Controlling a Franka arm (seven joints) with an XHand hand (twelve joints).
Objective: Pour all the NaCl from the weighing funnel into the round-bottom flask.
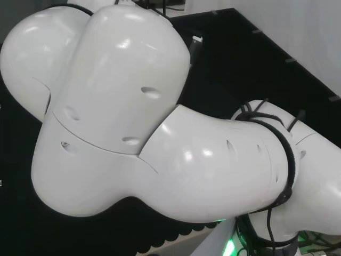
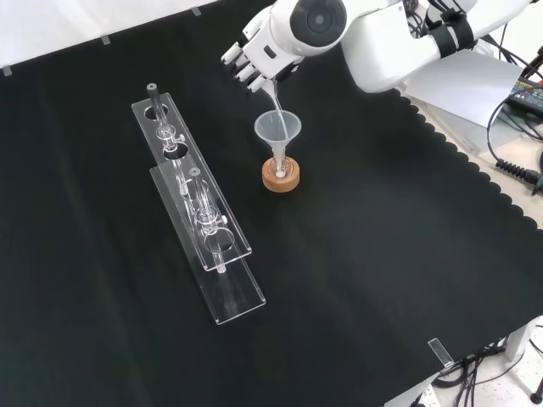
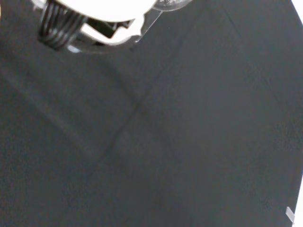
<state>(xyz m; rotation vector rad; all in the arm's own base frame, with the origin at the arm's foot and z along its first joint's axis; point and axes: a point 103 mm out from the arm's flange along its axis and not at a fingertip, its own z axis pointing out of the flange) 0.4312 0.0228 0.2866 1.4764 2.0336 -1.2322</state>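
In the front view the hand (image 2: 254, 52) hangs at the top of the cloth with its fingers curled round a clear weighing funnel (image 2: 273, 95). The weighing funnel is tilted steeply, its narrow end pointing down into a clear plastic funnel (image 2: 277, 127). That funnel sits in the neck of the round-bottom flask (image 2: 280, 161), which stands on a cork ring (image 2: 281, 178). A little white powder shows at the flask's bottom. In the wrist view a blurred white part of the hand (image 3: 99, 12) shows against the black cloth.
One clear acrylic rack (image 2: 199, 212) holding glass pieces stands to the left of the flask in the front view. The arm's white links (image 1: 160, 133) stand large in the head view. Cables and the cloth's scalloped edge (image 2: 475, 161) run along the right.
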